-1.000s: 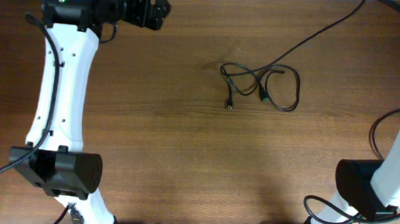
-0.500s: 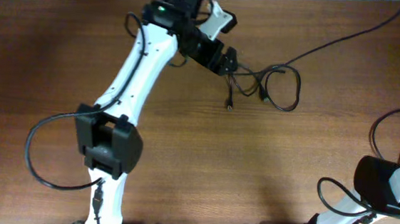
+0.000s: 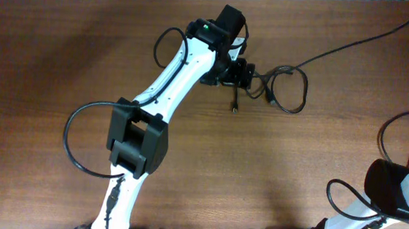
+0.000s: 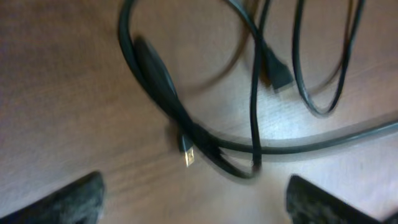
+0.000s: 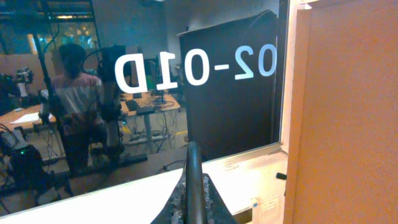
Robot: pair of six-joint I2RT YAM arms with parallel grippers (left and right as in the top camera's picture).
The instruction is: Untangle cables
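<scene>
Above the brown wooden table (image 3: 46, 80) my wide-open left gripper (image 4: 199, 200) is now coming down to the thin black tangled cables (image 4: 160, 81) for grasping.

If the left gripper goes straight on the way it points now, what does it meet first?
Probably the tangled cables: in the left wrist view the crossing strands and a small plug end lie directly ahead of the open left gripper. Depth is blurred, so how near they are is unclear.

Bare table (image 3: 295, 173) rings the cables (image 4: 155, 71); left tool (image 3: 246, 75) overhangs them.
</scene>
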